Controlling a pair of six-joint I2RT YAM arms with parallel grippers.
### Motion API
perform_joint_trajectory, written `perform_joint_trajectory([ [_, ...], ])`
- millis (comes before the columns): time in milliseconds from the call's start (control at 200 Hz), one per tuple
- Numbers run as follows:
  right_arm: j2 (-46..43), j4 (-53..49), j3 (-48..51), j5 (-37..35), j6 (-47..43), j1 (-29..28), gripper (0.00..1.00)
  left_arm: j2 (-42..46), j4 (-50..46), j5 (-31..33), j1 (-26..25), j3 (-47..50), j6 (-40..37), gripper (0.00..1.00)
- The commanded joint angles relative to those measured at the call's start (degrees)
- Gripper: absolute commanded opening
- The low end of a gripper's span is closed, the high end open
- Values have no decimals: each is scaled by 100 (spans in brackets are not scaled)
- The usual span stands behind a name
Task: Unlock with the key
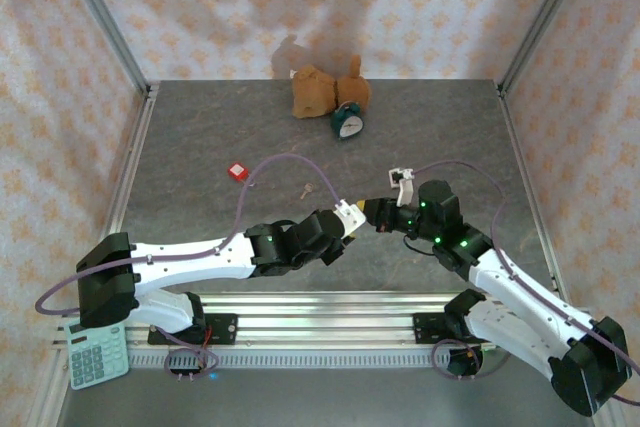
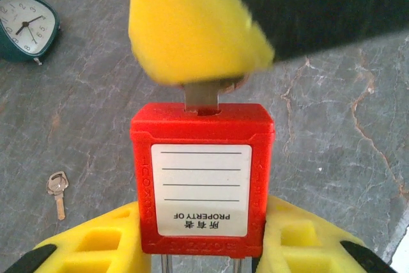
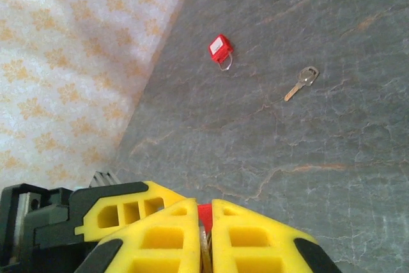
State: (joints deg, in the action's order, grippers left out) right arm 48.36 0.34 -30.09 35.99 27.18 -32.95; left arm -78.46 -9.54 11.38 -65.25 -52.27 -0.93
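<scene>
Closest to my left wrist camera is the red padlock (image 2: 202,180), label facing me, clamped by its sides between the yellow pads of the left tool (image 2: 202,241), which stands partly open around the body. The right tool (image 3: 204,222) is pinched almost fully closed on the key (image 2: 202,97), whose metal blade meets the keyhole in the padlock's top face, over the middle of the counter (image 1: 200,147). A spare key (image 3: 301,82) and a second red lock (image 3: 219,48) lie apart on the counter, with a teal clock (image 2: 25,30) further back.
</scene>
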Motion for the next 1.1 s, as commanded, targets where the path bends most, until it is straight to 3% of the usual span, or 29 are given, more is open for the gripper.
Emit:
perform_joint_trajectory([
  [0, 112, -7, 91, 509, -67, -42, 10, 181, 677, 86, -31, -332, 93, 33],
  [305, 222, -138, 43, 534, -180, -67, 12, 58, 685, 98, -31, -550, 16, 33],
  [481, -184, -829, -220, -722, -300, 9, 25, -56, 477, 287, -31, -589, -111, 33],
  [621, -129, -1245, -736, -785, -448, 34, 43, -54, 358, 425, -32, -435, -225, 33],
  [941, -167, -2153, -1417, -1602, -529, 33, 53, -14, 223, 728, -31, -82, -143, 34],
  [1096, -243, -2449, -1562, -2071, -533, 34, 56, -56, 146, 1194, -31, -41, -537, 34],
])
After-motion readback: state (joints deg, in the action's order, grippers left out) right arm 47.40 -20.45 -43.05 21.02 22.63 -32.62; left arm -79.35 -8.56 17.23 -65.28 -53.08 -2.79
